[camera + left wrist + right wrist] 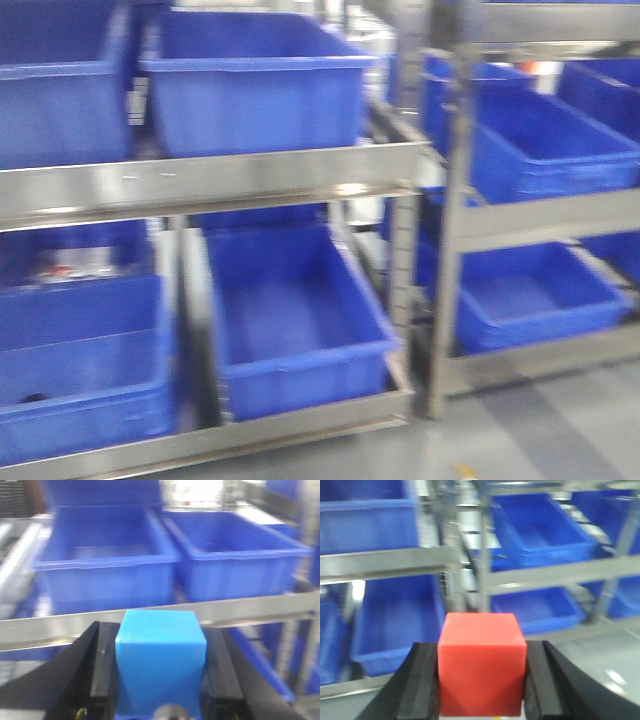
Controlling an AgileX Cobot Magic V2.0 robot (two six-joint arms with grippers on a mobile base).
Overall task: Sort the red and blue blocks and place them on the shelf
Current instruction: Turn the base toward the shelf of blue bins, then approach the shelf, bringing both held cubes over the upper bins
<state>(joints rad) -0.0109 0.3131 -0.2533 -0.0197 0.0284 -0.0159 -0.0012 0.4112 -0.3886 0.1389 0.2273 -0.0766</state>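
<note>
Two blocks are riding in your grippers, both in front of the shelf (210, 182). Your left gripper (161, 680) is clamping the blue block (161, 650) by its opposite side faces, close to the shelf's rail and blue tubs (100, 587). Your right gripper (481, 690) is squeezing the red block (481, 655) likewise, seemingly further back from the shelf. Both are looking light, rigid and smooth, so flat-face grips are probably suiting them, while corner grips are risking slips.
</note>
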